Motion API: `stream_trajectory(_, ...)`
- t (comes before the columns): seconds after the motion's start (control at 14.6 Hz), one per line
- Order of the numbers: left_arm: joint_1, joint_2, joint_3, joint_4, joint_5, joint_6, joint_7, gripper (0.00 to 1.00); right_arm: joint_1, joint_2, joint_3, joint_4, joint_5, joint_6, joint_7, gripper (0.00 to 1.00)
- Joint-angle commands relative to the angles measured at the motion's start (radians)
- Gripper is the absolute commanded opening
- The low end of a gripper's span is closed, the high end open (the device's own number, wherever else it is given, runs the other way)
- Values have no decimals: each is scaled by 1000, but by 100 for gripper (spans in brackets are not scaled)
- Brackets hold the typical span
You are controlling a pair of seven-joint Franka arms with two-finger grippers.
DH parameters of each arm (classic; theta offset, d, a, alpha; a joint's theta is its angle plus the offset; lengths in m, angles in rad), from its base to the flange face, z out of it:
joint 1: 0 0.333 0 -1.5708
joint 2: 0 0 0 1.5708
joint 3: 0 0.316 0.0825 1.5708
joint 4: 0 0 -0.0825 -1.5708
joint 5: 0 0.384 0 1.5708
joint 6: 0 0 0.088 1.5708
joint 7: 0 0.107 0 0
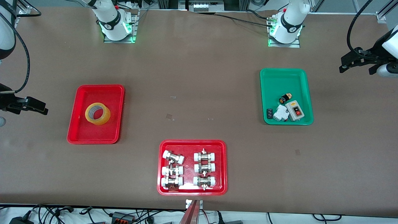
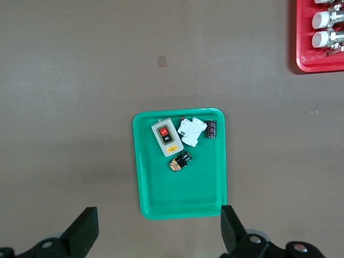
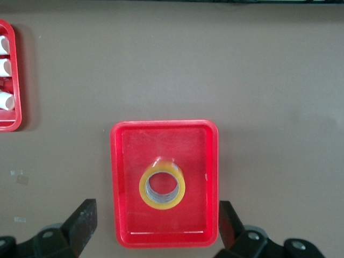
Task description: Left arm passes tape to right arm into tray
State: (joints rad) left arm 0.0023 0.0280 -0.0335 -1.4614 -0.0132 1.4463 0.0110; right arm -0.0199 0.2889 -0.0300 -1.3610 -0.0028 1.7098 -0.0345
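Note:
The tape, a yellowish roll with a pale core, lies hole-up in the middle of the plain red tray toward the right arm's end of the table. In the right wrist view the tape shows inside the tray, with my right gripper open high above them and holding nothing. In the front view the right gripper hangs beside the tray at the table's end. My left gripper is open and empty, high over the table by the green tray; the front view shows the left gripper at its own end.
The green tray holds a switch box, a white part and small black parts. A second red tray with white-capped metal fittings lies nearest the front camera, midway along the table.

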Motion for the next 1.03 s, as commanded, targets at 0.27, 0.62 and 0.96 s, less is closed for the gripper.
stream_trajectory(0.27,15,0,-8,1,-13,2,7,100,2,-226,1,-283,-5,60,19,100)
stream_trajectory(0.62,15,0,-8,1,-13,0,7,100,-2,-304,1,-368,1,7,21,100)
stream_trajectory(0.96,15,0,-8,1,-13,-3,7,100,-3,-306,1,-360,1,-13,5,100)
